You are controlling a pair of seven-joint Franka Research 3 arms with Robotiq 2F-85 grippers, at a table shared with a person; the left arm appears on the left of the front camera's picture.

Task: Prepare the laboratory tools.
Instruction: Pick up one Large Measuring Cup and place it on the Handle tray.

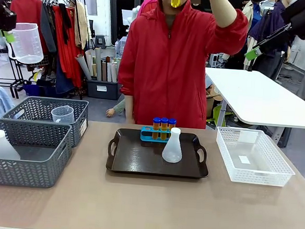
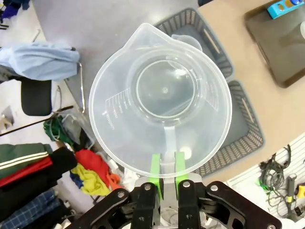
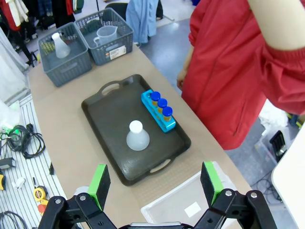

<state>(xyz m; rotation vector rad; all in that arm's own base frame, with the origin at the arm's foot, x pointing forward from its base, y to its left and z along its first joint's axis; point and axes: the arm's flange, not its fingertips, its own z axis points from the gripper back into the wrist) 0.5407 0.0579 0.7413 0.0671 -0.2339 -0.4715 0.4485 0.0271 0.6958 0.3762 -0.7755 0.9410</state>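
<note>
Looking from the front, we saw the left gripper [image 1: 10, 36] raised high on its arm, with the clear jug [image 1: 26, 43] hanging upright just beside its fingers. From the left wrist, its green pads [image 2: 155, 169] were clamped together on the jug's handle, the open mouth facing us just beyond the fingertips. From the right wrist, the right gripper [image 3: 156, 182] pointed downward, its fingers spread wide apart; well below them stood the flask [image 3: 137, 136] and three blue-capped tubes [image 3: 161, 104] on a dark tray [image 3: 109, 119].
</note>
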